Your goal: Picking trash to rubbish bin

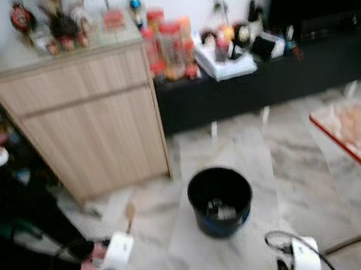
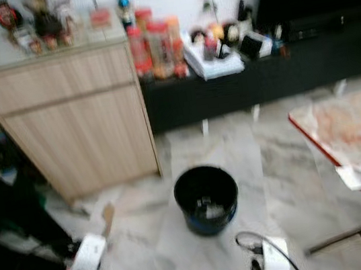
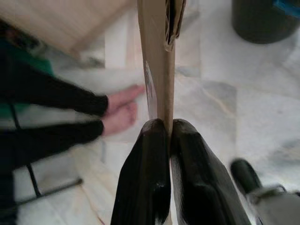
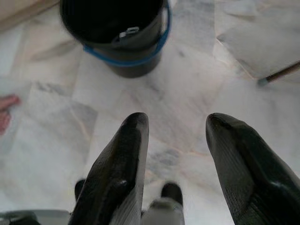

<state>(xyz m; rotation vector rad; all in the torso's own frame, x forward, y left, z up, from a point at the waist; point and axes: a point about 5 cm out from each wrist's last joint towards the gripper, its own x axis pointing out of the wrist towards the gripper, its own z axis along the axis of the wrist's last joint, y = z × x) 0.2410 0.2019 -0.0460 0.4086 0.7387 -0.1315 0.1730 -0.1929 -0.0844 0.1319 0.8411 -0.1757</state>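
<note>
1. In the blurred left eye view, a black bin (image 1: 220,200) is seen on the marble floor (image 1: 289,180), in front of a wooden cabinet (image 1: 86,115). The left arm is seen at the bottom left, with a strip of brown cardboard (image 1: 130,216) rising from it. No writing can be read.
2. In the left wrist view, the cardboard is pinched between the closed fingers of the left gripper (image 3: 169,136). A person's bare feet rest on the floor beside it.
3. In the right wrist view, the right gripper (image 4: 176,124) is held spread and empty over the floor, near the bin.
</note>
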